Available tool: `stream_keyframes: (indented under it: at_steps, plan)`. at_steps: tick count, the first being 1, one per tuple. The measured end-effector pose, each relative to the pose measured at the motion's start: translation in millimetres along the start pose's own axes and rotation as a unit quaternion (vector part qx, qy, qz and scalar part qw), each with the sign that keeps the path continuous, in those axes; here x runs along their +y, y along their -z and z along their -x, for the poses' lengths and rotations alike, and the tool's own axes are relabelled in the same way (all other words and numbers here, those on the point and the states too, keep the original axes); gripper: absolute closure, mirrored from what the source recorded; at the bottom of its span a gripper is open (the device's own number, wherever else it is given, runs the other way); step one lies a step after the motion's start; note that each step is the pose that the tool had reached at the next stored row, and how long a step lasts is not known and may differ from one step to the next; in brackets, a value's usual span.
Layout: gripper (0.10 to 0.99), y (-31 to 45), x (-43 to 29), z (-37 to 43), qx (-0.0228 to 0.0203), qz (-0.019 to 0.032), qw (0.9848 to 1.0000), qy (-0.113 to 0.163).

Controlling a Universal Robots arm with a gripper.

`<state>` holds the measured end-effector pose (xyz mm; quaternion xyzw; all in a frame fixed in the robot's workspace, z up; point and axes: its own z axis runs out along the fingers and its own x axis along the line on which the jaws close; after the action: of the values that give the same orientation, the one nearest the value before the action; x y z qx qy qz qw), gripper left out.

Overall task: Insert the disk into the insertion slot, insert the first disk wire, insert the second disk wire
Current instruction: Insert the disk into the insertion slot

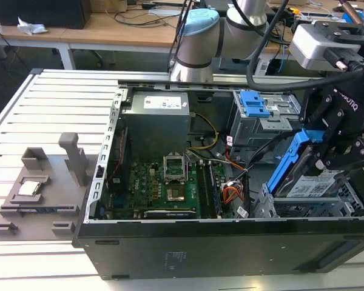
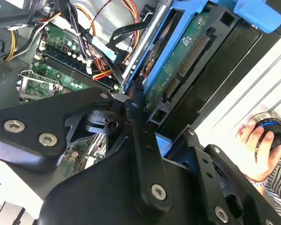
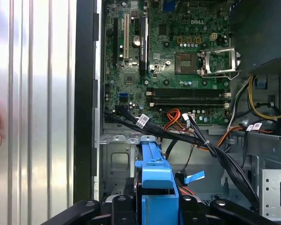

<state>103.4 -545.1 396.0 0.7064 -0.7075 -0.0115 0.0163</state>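
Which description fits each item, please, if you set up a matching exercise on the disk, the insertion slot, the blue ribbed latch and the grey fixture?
Items:
1. the disk
2. the insertion slot
3. the blue ribbed latch
4. the grey fixture

Descriptions:
A. on the slatted table, outside the case, at the exterior view's left
B. tilted, clamped in the gripper
C. grey cage bay just under the disk
D. atop the taller grey box

Pairs: 1-B; 2-C; 3-D; 4-A.
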Motion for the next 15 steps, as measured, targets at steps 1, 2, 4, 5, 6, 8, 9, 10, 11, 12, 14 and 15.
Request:
stream_keyframes:
  at_steps: [1,2,4,5,6,8,9,10,11,12,14,15]
  plan:
    - [0.71,0.0,0.0,0.0,0.0,0.0,1.0,0.0]
    - [0.655,-0.2,0.0,0.0,-0.0001,0.0,1.0,0.0]
    - [0.588,-0.2,0.0,0.0,0.0,0.0,1.0,0.0]
    - [0.588,-0.2,0.0,0.0,0.0,0.0,1.0,0.0]
    - [0.588,-0.2,0.0,0.0,0.0,0.0,1.0,0.0]
    - [0.604,-0.3,0.0,0.0,0.0,0.0,1.0,0.0]
    - [0.667,-0.3,0.0,0.0,0.0,0.0,1.0,0.0]
    - [0.667,-0.4,0.0,0.0,0.0,0.0,1.0,0.0]
    - [0.729,-0.4,0.0,0.0,0.0,0.0,1.0,0.0]
    - [0.729,-0.4,0.0,0.0,0.0,0.0,1.0,0.0]
    - [0.91,-0.5,0.0,0.0,0.0,0.0,1.0,0.0]
    - [0.973,-0.5,0.0,0.0,0.0,0.0,1.0,0.0]
